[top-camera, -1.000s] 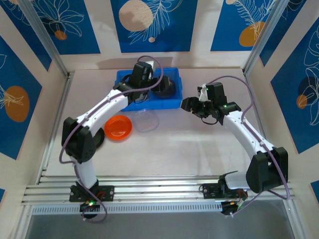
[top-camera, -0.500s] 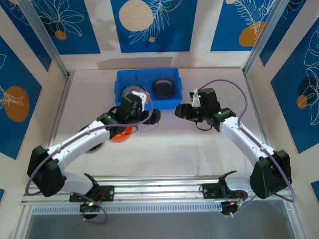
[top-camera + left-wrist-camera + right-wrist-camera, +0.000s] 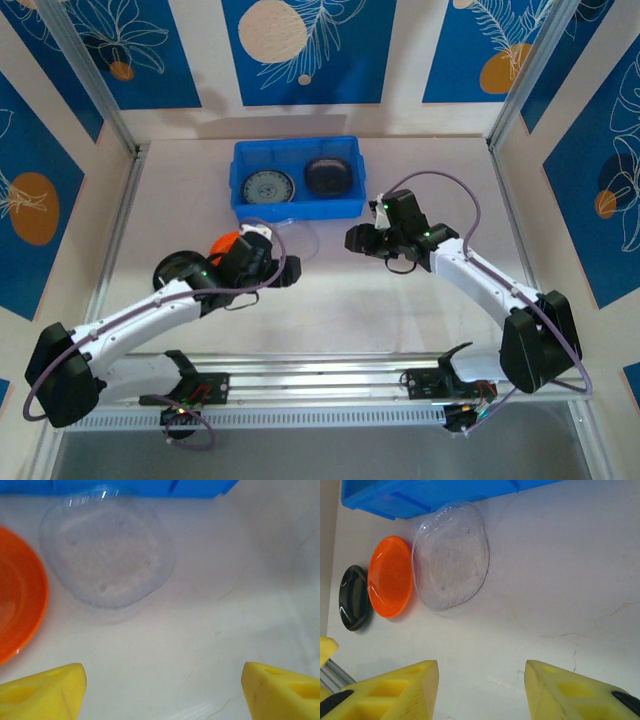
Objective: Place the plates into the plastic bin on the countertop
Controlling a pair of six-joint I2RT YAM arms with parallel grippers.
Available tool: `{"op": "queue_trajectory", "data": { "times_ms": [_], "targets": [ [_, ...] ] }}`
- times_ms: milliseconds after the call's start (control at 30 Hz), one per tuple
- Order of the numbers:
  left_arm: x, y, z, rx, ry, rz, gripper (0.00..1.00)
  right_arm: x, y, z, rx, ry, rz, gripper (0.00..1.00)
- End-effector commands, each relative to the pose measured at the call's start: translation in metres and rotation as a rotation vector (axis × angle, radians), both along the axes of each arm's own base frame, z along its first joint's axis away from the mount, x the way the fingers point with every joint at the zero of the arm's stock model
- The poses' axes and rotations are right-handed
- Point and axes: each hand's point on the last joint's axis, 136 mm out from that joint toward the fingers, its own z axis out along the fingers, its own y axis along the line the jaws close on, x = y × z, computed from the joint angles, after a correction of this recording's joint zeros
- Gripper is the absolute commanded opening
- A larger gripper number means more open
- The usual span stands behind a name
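Now, on the pale worktop [image 3: 400, 300], the blue plastic bin [image 3: 296, 143] holds a patterned plate [image 3: 267, 187] and a dark plate [image 3: 327, 177], while a clear plate [image 3: 451, 555], an orange plate [image 3: 390, 576] and a black plate [image 3: 353, 597] lie outside it, the left pincer [image 3: 162, 677] gaping wide and the right pincer [image 3: 481, 680] narrower, both empty.

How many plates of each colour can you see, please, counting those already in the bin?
Orange plate: 1
Clear plate: 1
Black plate: 1
Grey patterned plate, in the bin: 1
Dark plate, in the bin: 1
Total: 5
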Motion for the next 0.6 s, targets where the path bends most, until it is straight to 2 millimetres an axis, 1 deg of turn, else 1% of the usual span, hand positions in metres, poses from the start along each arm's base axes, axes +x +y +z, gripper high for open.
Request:
{"op": "queue_trajectory", "data": {
  "times_ms": [0,133,233,400,567],
  "targets": [
    [-0.006,0.007,-0.017,-0.006,0.034,0.057,0.8,0.002,0.003,-0.007,-0.02,-0.01,0.024,0.48],
    [-0.011,0.022,-0.035,0.035,0.064,0.107,0.79,0.004,0.009,-0.017,-0.02,0.007,0.041,0.45],
    [-0.014,0.023,-0.044,0.031,0.078,0.109,0.79,0.01,0.016,-0.021,-0.018,0.008,0.05,0.45],
    [-0.018,0.02,-0.06,0.008,0.116,0.107,0.79,0.025,0.029,-0.03,-0.029,0.019,0.068,0.44],
    [-0.02,0.016,-0.066,-0.02,0.134,0.102,0.79,0.037,0.048,-0.043,-0.031,0.04,0.103,0.45]
  ]
}}
